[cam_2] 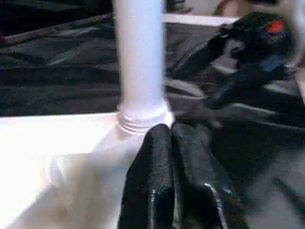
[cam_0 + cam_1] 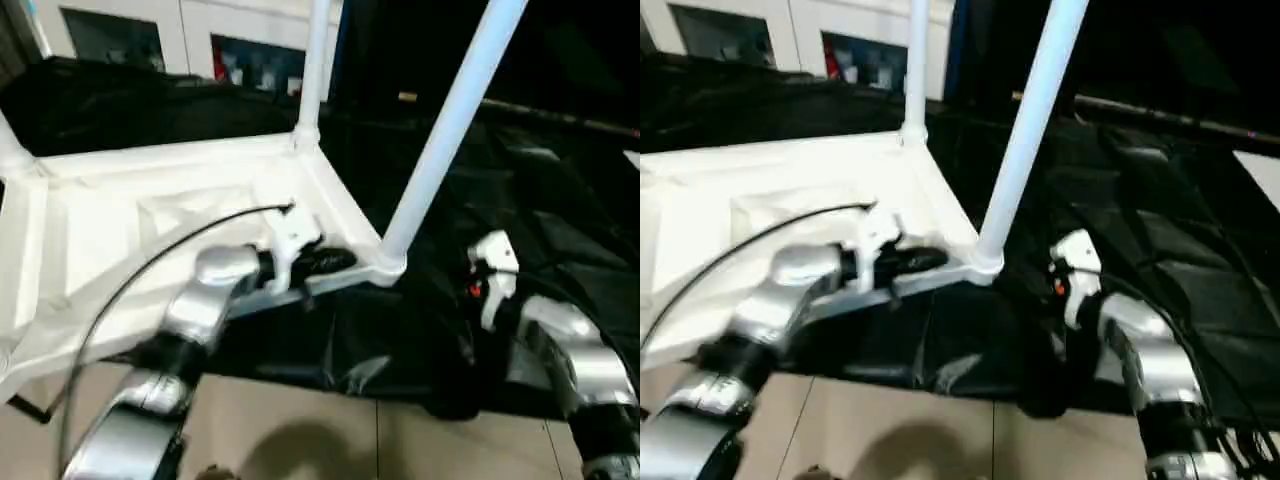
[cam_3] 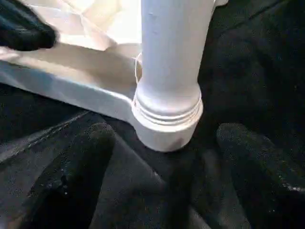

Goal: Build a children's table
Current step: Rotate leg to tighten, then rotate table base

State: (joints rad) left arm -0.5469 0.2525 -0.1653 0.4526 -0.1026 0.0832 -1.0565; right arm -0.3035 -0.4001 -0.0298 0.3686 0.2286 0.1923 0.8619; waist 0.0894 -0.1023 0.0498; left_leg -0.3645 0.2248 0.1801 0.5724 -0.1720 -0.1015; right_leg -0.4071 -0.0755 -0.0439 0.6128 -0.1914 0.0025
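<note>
The children's table lies upside down, its white tabletop [image 2: 150, 220] showing the ribbed underside. A white leg [image 2: 440, 140] stands in the near right corner socket [image 2: 390, 262], and another leg [image 2: 313, 70] stands in the far corner. My left gripper [image 2: 335, 262] is shut on nothing and is moving just above the tabletop's rim, fingertips [image 1: 164, 143] just short of that near leg's base. Lower on the right of the same socket [image 3: 167, 129], my right gripper [image 3: 167, 143] is open, its fingers [image 3: 90, 162] spread wide on either side and apart from it.
The black-draped work table [image 2: 520, 200] carries the tabletop and stretches away to the right. A black cable [image 2: 150, 260] arcs over my left forearm. Beige floor [image 2: 300, 430] lies in front, and white cabinets [image 2: 150, 30] stand at the back.
</note>
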